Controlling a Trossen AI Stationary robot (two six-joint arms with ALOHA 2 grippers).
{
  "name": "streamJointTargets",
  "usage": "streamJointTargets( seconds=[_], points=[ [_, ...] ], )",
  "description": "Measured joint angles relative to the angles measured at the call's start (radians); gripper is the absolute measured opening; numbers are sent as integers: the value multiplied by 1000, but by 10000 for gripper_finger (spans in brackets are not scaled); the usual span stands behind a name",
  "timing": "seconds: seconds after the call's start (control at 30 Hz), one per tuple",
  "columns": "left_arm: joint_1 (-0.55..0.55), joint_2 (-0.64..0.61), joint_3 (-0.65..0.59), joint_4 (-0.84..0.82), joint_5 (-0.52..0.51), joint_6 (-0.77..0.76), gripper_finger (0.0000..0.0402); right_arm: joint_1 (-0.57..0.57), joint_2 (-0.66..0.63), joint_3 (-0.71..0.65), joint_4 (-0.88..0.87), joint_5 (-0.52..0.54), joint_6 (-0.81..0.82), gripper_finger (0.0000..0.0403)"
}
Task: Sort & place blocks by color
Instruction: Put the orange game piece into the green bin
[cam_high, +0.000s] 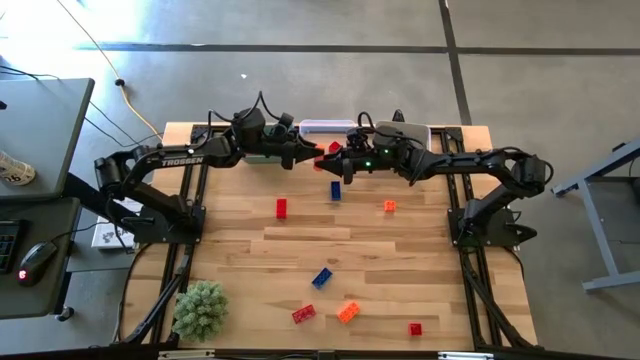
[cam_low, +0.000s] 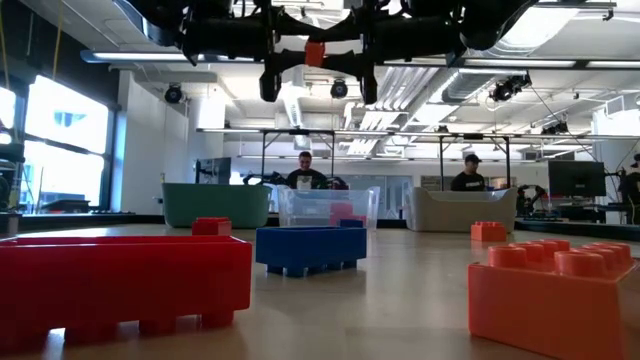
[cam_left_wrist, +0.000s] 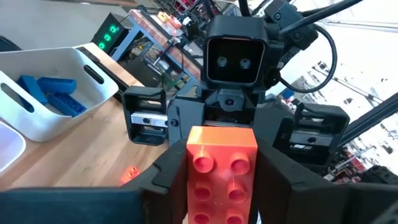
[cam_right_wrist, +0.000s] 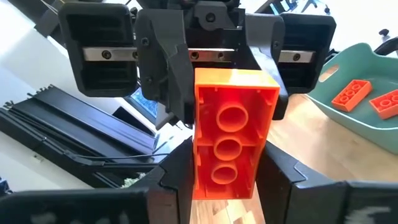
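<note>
Pale wooden desk (cam_high: 400, 250) on a grey concrete floor; open workshop beyond, two people seated far back in the low view.

Orange brick (cam_left_wrist: 222, 171) held in the air above the far middle of the desk, between the two arms, near the clear bin (cam_low: 328, 207). Both pincers are on it at once, meeting nose to nose. Left pincer (cam_left_wrist: 217, 186) pinches the studded end, fingers pressed against its long sides. Right pincer (cam_right_wrist: 227, 180) pinches the opposite end, hollow underside facing its camera, fingers tight on both flanks.

Loose bricks on the desk below: red one (cam_high: 281, 207), blue one (cam_high: 335, 189), small orange one (cam_high: 389, 206) across the middle; blue (cam_high: 321, 278), red (cam_high: 303, 314), orange (cam_high: 348, 312) and another red (cam_high: 415, 328) toward the near edge.

White bin (cam_left_wrist: 59, 93) holds blue bricks. Teal bin (cam_right_wrist: 364, 93) holds orange bricks.

Green spiky ball (cam_high: 199, 309) at the near left corner.
</note>
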Motion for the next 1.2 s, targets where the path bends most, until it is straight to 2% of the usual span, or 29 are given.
streamJointTargets(
  seconds=[0.13,0.5,0.7,0.87,1.2],
  points=[
    [0,0,0,-1,-1,7,113,0,0,0,-2,2,4,116],
    [3,0,0,-38,-14,41,113,-5,0,1,-35,8,-16,205],
    [41,0,0,-108,-29,87,113,-43,0,1,-69,2,-17,227],
    [98,0,0,-194,-99,157,113,-76,0,1,-89,-4,-31,228],
    [252,0,0,-428,-313,270,113,-95,0,1,-159,-3,-120,229]
  ],
)
